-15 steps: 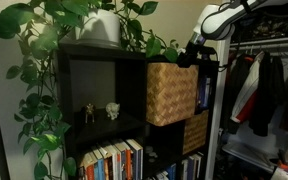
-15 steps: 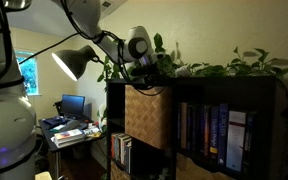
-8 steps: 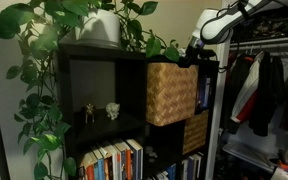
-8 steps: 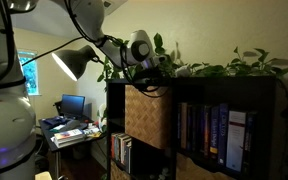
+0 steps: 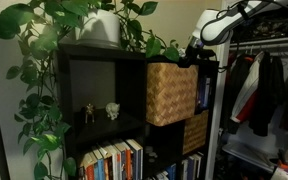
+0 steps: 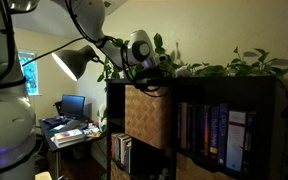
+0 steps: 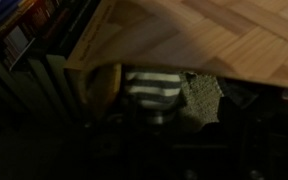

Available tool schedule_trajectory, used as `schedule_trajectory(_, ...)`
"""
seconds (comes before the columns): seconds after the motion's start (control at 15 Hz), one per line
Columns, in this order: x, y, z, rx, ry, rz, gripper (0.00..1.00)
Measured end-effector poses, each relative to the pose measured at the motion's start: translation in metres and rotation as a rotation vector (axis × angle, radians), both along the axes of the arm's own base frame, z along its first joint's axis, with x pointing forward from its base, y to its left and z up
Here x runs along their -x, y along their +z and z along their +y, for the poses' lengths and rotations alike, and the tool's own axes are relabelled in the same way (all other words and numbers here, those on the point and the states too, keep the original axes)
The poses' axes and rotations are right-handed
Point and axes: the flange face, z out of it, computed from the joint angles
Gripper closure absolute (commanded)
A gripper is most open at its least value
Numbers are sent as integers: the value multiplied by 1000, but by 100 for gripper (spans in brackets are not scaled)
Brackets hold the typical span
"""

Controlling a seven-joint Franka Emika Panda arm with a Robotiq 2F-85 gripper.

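Note:
A woven basket [image 5: 171, 93] sticks out of the upper middle cubby of a dark shelf unit [image 5: 99, 60], and it also shows in the exterior view from the side [image 6: 144, 115]. My gripper [image 5: 196, 55] is at the basket's top outer edge, just under the shelf top [image 6: 156, 76]. The wrist view is very dark. It shows the woven wall [image 7: 214, 35] close above, with a striped cloth [image 7: 152, 88] and a grey textured cloth [image 7: 202, 100] below it. My fingers are lost in shadow, so I cannot see how the jaws stand.
A trailing plant in a white pot [image 5: 102, 27] sits on the shelf top. Two small figurines [image 5: 100, 112] stand in the left cubby, with books [image 5: 114, 160] below. A lower basket [image 5: 195, 132], hanging clothes [image 5: 264, 95], a desk lamp [image 6: 74, 62] and a desk [image 6: 69, 125] are nearby.
The arm has edged very slightly toward the basket's top edge. The basket has not moved.

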Motion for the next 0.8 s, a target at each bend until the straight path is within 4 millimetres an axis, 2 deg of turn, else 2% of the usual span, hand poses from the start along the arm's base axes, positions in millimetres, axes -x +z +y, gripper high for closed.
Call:
schedule_trajectory(0.47,6,11,-11,-9,-21,-17,93)
schedule_trajectory(0.73,11,19,-17,-57,1,-18,98)
schedule_trajectory(0.8,13,21,-17,-72,14,-17,95)
